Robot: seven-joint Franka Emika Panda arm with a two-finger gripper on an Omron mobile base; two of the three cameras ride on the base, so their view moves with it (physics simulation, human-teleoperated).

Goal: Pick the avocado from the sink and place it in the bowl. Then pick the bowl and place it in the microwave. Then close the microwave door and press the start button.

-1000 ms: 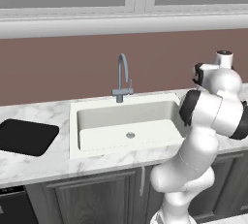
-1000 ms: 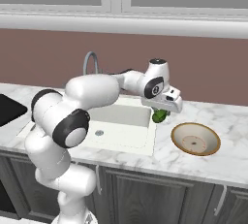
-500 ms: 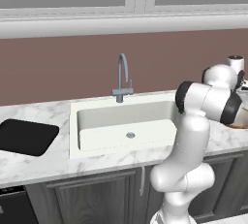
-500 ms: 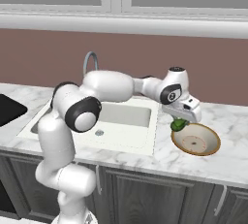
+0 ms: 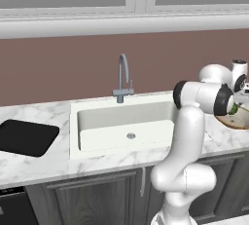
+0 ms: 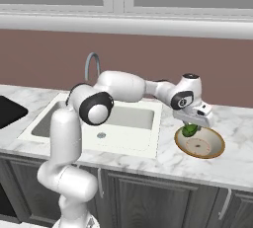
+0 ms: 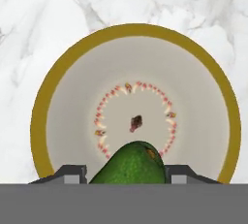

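Note:
The dark-green avocado (image 7: 130, 165) sits between my finger tips (image 7: 71, 172) in the hand view, and the gripper (image 6: 190, 130) is shut on it. Directly below sits the tan-rimmed bowl (image 6: 215, 148) with its cream inside (image 7: 193, 102) and a ring pattern around the centre. The avocado (image 6: 189, 131) hovers over the bowl's left part in the right base view. From the left base view the bowl (image 5: 237, 121) peeks out behind my arm at the right edge. The off-white sink (image 5: 97, 131) lies to the left, with nothing in its basin. The microwave is out of view.
A grey gooseneck faucet (image 5: 122, 78) stands behind the sink. A black cooktop (image 5: 24, 136) lies at the far left of the marble counter (image 6: 232, 170). Dark cabinet fronts run below the counter.
My arm has swung right from above the sink's right edge, carrying the avocado until it hangs over the bowl. The grip has stayed the same.

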